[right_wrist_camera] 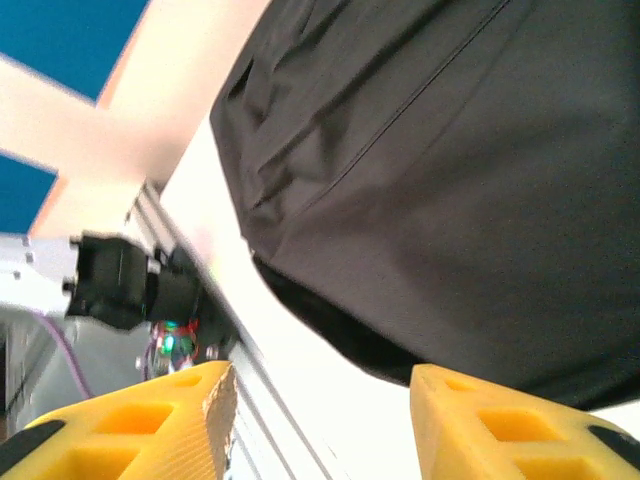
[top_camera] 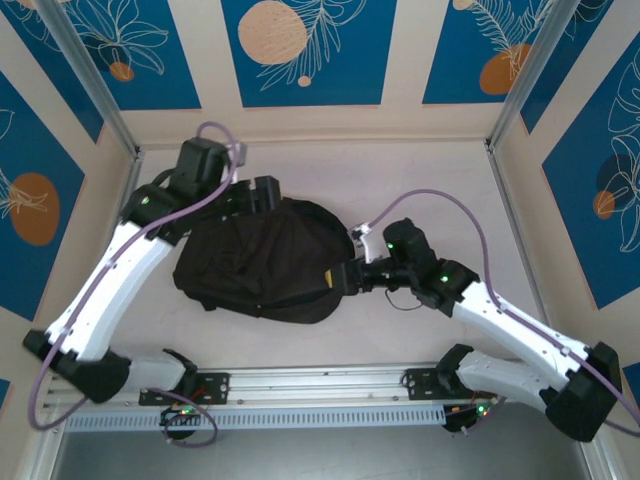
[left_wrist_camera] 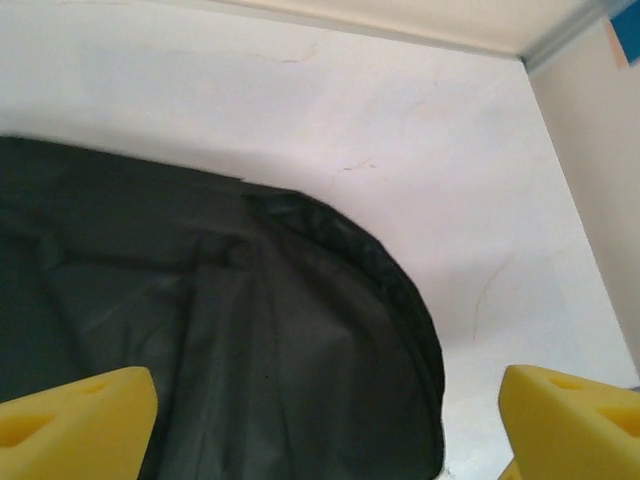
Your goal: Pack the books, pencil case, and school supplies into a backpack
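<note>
Noted large soft black fabric backpack on bench, left gripper spread wide over its far edge, right gripper apart at its right edge. Lift clear gently; avoid snagging fabric.

Work cell surroundings: table top, printed walls, aluminium framing.
A white table top is enclosed on three sides by cream walls carrying blue panels printed with orange discs and pale leaf outlines. Two bare aluminium posts slope down to the far corners. An aluminium rail spans the near edge, with a slotted grey strip just beside it on the near side. In the left wrist view the table top shows fine hairline cracks. The right wrist view shows the rail beneath a blue panel.
</note>
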### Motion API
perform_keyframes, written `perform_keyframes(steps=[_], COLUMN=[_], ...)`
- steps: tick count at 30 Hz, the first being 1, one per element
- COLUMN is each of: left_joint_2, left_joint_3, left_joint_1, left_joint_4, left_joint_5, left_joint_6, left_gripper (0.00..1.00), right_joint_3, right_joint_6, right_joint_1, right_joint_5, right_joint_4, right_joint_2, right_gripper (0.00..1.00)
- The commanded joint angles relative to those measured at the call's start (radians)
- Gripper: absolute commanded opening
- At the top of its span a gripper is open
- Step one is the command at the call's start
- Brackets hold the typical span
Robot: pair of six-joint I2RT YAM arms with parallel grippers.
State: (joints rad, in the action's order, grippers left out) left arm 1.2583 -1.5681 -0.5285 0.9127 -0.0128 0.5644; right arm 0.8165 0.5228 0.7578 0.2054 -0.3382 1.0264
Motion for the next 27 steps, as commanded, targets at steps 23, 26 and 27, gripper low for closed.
perform_keyframes(steps=[23,26,27], left_joint_2=[-0.561,-0.626,-0.642], left_joint_3=[0.844,0.937,0.965], left_joint_1=[0.042,0.042,0.042], left_joint_4=[0.083,0.013,-0.032], left_joint_5=[-0.011,-0.007,-0.011], left_joint_6=[0.765,0.874,0.895], left_gripper=[0.72,0.67,0.67], right_joint_3=[0.468,0.44,0.429], right_joint_6=[-0.031,0.028,0.044], right_joint_1=[0.207,0.208,0.21], right_joint_5=[-0.049,-0.04,-0.027], right_joint_4=[-0.368,-0.321,-0.299], right_joint_2=[0.553,0.525,0.515], right_gripper=[0.55,0.53,0.52])
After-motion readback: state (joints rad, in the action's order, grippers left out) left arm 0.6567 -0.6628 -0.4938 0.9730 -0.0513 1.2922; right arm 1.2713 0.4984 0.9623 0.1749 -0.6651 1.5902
